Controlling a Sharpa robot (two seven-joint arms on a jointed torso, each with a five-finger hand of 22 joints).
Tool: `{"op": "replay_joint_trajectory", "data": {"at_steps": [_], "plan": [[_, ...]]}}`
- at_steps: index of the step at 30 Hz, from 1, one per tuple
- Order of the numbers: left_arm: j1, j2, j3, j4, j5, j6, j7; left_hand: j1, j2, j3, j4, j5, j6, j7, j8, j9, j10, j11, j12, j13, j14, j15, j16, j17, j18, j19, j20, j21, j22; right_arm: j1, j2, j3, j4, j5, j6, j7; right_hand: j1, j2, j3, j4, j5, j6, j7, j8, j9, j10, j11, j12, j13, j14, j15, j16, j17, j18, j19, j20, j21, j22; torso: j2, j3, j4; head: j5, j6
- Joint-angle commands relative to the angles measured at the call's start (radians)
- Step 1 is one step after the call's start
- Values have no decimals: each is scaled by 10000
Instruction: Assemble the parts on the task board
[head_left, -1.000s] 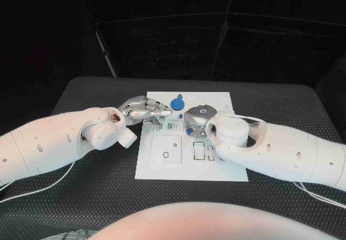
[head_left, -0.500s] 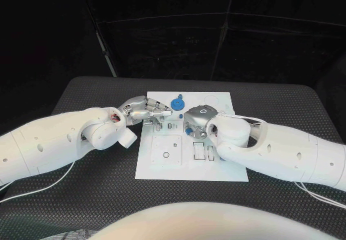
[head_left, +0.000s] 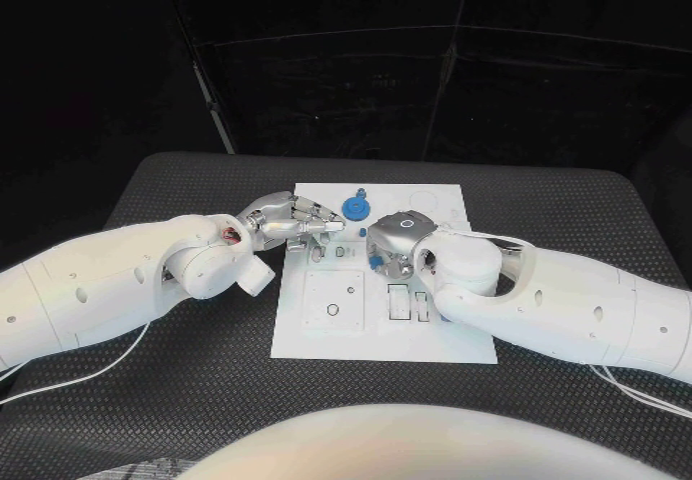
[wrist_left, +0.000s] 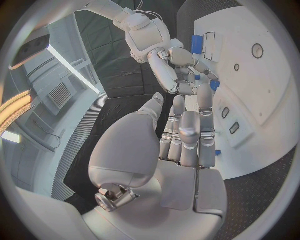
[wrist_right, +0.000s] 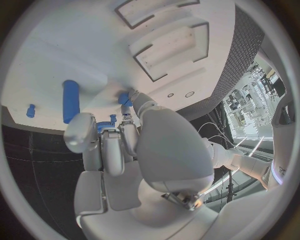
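Observation:
The white task board (head_left: 378, 335) lies mid-table. My right hand (head_left: 397, 238) hovers over its middle with a small blue part (head_left: 378, 262) pinched under its fingers; the right wrist view shows this ribbed blue part (wrist_right: 106, 123) between thumb and fingers. My left hand (head_left: 293, 222) reaches over the board's left edge with one finger bent in and the others stretched out, holding nothing. A round blue part (head_left: 356, 208) stands on the board's far side between the hands. A blue cylinder (wrist_right: 70, 101) sits on the board under the right forearm, and a small blue peg (wrist_right: 30, 111) between the hands.
The board's near half carries rectangular recesses (head_left: 400, 302) and a raised plate with a round hole (head_left: 333, 299). Black textured table (head_left: 173, 400) surrounds the board. Both white forearms cross the table toward the board from either side.
My right hand has stayed practically where it was. The left hand and the round blue part stay where they were.

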Motion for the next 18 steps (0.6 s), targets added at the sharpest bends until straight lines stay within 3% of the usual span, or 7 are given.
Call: {"op": "replay_joint_trajectory", "data": {"at_steps": [1,10,18], "plan": [[11,-2,7,22,57,110,18,85,22,-55,-17,-34,93,2,-31,-18,-78,1,35,-12,-55,12,-29,-8,181,54,0,10,16,-163,-34,-136,-137,432,519,234,-1,-95,83,-1,-2,-73,-6,-52,13,-28,58,-47,55,938,62,46,2267,-60,-43,132,-67,5,-11,-5,2,-9,-2],[11,-3,7,20,57,116,7,85,22,-55,-17,-34,93,2,-31,-18,-78,1,35,-12,-55,12,-29,-8,181,54,0,10,16,-172,-8,-139,-204,470,755,286,-12,-7,328,-60,28,295,-63,116,76,-6,18,-15,93,934,37,38,2252,-55,-46,139,-59,22,-7,2,3,8,-2],[11,-3,7,19,57,111,5,85,22,-55,-17,-34,93,2,-31,-18,-78,1,35,-12,-55,12,-29,-8,181,54,0,10,16,-198,-44,-140,-211,474,477,303,-63,581,854,-69,88,827,-283,392,126,134,-169,79,215,939,-118,50,2275,-67,25,28,11,140,-8,0,-2,-2,-2]]}}
